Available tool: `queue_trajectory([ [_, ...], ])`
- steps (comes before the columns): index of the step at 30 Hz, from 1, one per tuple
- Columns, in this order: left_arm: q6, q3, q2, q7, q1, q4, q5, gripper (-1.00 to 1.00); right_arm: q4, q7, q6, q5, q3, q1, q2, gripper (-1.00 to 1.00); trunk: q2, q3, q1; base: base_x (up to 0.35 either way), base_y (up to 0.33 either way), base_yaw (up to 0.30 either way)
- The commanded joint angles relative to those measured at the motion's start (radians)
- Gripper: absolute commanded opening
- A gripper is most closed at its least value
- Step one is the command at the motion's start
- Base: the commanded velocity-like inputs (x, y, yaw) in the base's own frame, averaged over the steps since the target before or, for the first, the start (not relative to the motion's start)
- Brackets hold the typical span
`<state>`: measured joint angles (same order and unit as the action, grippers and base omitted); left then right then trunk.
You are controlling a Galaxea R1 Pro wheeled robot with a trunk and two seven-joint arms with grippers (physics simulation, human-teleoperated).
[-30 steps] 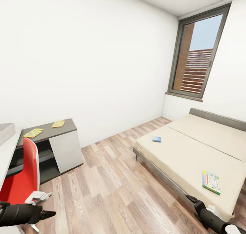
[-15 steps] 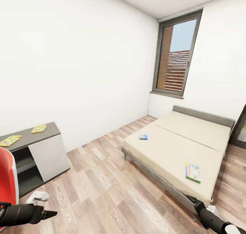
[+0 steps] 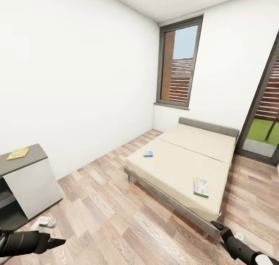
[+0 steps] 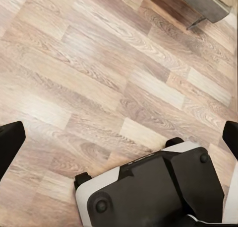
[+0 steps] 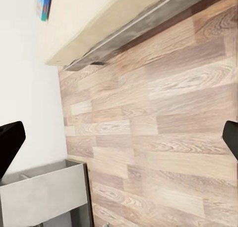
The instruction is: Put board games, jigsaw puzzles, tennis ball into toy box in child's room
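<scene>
Robot en route, nothing held. Two board games lie on the bed (image 3: 182,156): the green-edged board game (image 3: 200,187) near the foot corner, fwd and a bit left of the right tool (image 3: 215,225); the small blue board game (image 3: 148,154) further off, by the bed's left edge. Green one's long axis runs roughly away from the robot. Right arm is clearly nearer, so it's prob the one to reach. Left tool (image 3: 58,241) is low on the far side, well apart from both. One jigsaw puzzle (image 3: 17,153) sits on the bench (image 3: 33,153), far left. Both tools spread wide in wrist views, fingers empty.
</scene>
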<state>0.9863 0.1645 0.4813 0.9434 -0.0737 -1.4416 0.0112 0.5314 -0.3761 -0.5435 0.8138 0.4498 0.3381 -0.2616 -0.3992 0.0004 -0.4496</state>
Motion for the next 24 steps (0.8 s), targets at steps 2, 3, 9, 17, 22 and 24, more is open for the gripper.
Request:
queue_trajectory([
  [2, 0.008, 0.001, 0.000, 0.003, 0.000, 0.000, 0.001, 1.00, 0.000, -0.001, -0.008, 0.003, 0.005, 0.001, 0.001, 1.00, -0.001, 0.000, 0.000, 0.000, 0.000, -0.281],
  [3, 0.008, 0.001, -0.001, 0.004, 0.000, 0.000, 0.001, 1.00, 0.000, -0.001, -0.007, 0.003, 0.005, 0.001, 0.001, 1.00, -0.001, 0.000, 0.000, 0.000, 0.000, -0.281],
  [9, 0.008, 0.001, -0.001, 0.004, 0.000, 0.000, 0.001, 1.00, 0.000, -0.001, -0.008, 0.003, 0.006, 0.001, 0.000, 1.00, -0.001, 0.000, 0.000, 0.000, 0.000, -0.281],
  [17, 0.008, 0.001, -0.001, 0.005, 0.000, 0.000, 0.001, 1.00, -0.001, -0.001, -0.007, 0.004, 0.006, 0.001, -0.001, 1.00, -0.001, 0.000, 0.000, 0.000, 0.000, -0.281],
  [22, 0.008, 0.001, -0.001, 0.005, 0.000, 0.000, 0.001, 1.00, -0.002, -0.001, -0.008, 0.004, 0.006, 0.001, -0.001, 1.00, -0.001, 0.000, 0.000, 0.000, 0.000, -0.281],
  [24, 0.008, 0.001, -0.001, 0.005, 0.000, 0.000, 0.001, 1.00, -0.002, -0.001, -0.008, 0.004, 0.006, 0.001, -0.001, 1.00, -0.001, 0.000, 0.000, 0.000, 0.000, -0.281],
])
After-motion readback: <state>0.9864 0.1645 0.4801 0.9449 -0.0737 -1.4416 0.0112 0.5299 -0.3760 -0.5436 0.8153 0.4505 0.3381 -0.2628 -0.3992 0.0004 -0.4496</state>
